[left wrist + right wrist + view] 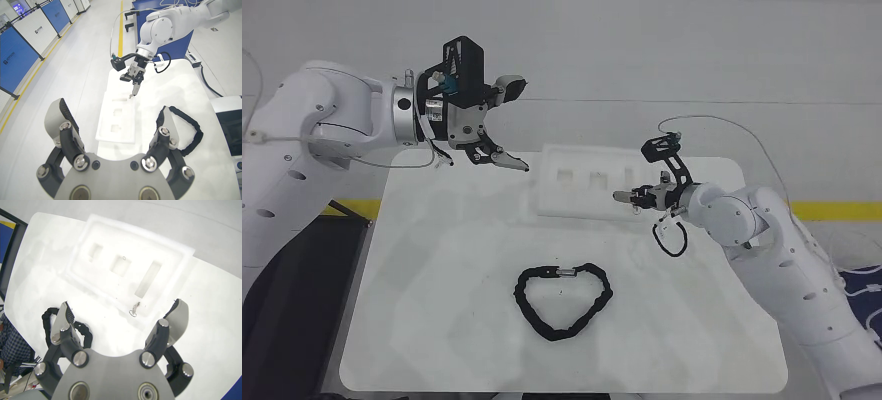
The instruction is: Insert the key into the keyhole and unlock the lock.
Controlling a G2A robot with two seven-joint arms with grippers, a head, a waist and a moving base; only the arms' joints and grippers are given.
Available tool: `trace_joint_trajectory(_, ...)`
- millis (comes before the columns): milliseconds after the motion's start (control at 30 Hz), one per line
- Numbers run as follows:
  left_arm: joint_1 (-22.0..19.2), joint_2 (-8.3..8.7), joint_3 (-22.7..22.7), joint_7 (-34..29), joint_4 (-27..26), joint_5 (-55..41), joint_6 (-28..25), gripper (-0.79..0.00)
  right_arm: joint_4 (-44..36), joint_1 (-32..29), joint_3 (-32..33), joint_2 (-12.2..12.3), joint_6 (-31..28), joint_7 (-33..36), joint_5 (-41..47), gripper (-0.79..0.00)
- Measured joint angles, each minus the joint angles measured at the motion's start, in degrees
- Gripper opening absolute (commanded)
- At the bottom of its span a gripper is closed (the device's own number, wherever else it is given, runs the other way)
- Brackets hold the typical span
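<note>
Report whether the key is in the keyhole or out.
Out: the small silver ringed key lies on the white foam tray, apart from the black sleeved chain lock.

A pale, glossy floor [85, 56] spreads around the white, round-cornered tabletop [442, 300], with a yellow line [120, 34] painted along it. Blue-and-white partition panels [19, 55] stand on black feet along one side — across the line, a blue cabinet [182, 47] on castors.

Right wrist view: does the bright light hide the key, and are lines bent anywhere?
Right wrist view: the foam tray is washed out, but the key shows dark against it. Left wrist view: the yellow floor line curves, so wide-lens distortion.
</note>
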Motion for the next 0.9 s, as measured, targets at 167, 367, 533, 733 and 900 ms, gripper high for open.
trace_joint_trajectory(167,0.0,0.0,0.0,0.0,0.0,0.0,0.0,0.0,3.01,1.6,-2.71,-1.15,2.88,0.78,-1.06,0.0)
trace_joint_trajectory(367,0.0,0.0,0.0,0.0,0.0,0.0,0.0,0.0,3.28,2.23,-4.65,-1.92,4.61,2.36,-3.57,-0.302)
trace_joint_trajectory(533,0.0,0.0,0.0,0.0,0.0,0.0,0.0,0.0,3.76,2.47,-5.34,-2.2,4.92,4.1,-6.22,-0.397)
trace_joint_trajectory(733,0.0,0.0,0.0,0.0,0.0,0.0,0.0,0.0,3.13,1.62,-5.48,-2.4,5.73,5.56,-7.92,-0.409)
trace_joint_trajectory(900,0.0,0.0,0.0,0.0,0.0,0.0,0.0,0.0,4.01,1.53,-5.41,-2.66,5.57,5.98,-8.89,-0.434)
